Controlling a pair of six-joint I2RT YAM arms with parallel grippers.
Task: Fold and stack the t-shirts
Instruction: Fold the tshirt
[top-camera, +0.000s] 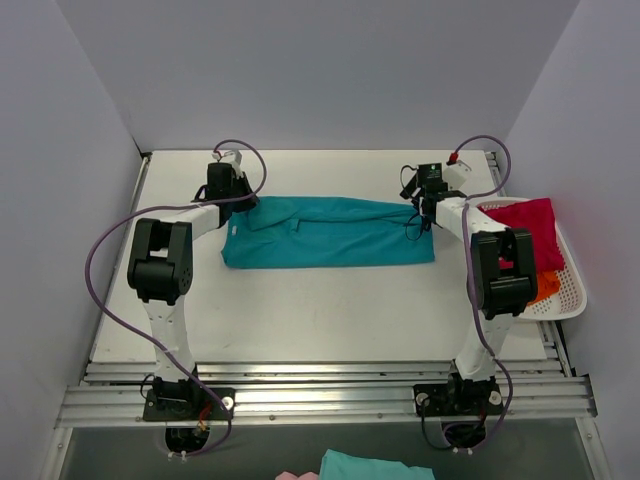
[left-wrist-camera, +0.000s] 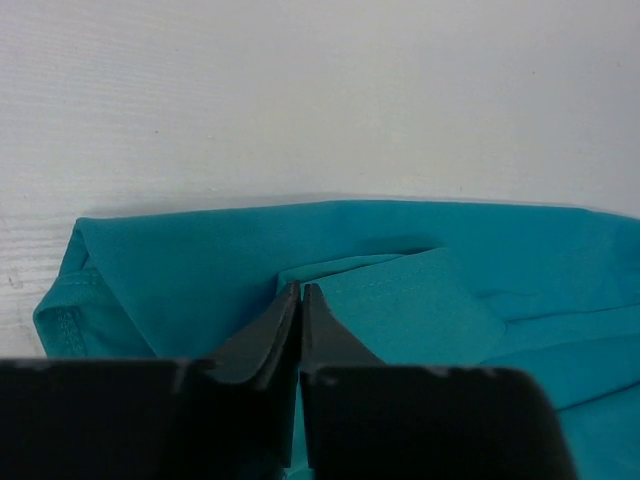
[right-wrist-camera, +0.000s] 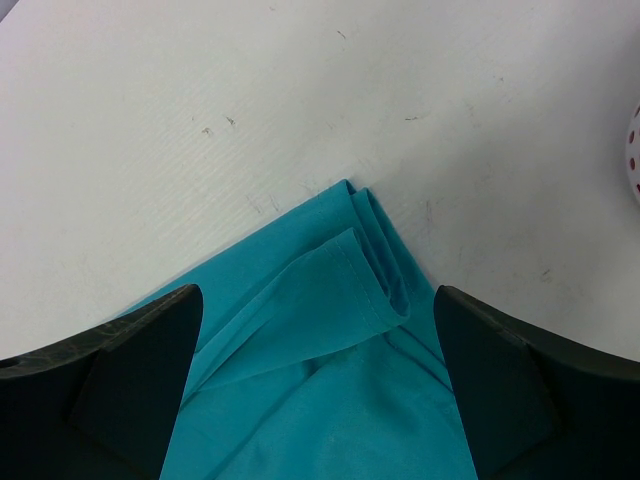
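Note:
The teal t-shirt (top-camera: 330, 235) lies as a long folded band across the middle of the table. My left gripper (top-camera: 240, 203) sits at its far left corner. In the left wrist view its jaws (left-wrist-camera: 300, 288) are pressed together on a raised fold of the teal cloth (left-wrist-camera: 200, 260). My right gripper (top-camera: 424, 215) hovers at the band's far right corner. It stands open (right-wrist-camera: 315, 300), its fingers astride the hemmed sleeve edge of the teal cloth (right-wrist-camera: 330, 400). The crimson t-shirt (top-camera: 525, 225) and the orange t-shirt (top-camera: 545, 288) lie in the basket.
The white slatted basket (top-camera: 568, 295) stands at the table's right edge, close to the right arm. Grey walls close in on three sides. Below the table's near edge, a teal cloth (top-camera: 375, 467) and a bit of pink cloth (top-camera: 300, 476) show.

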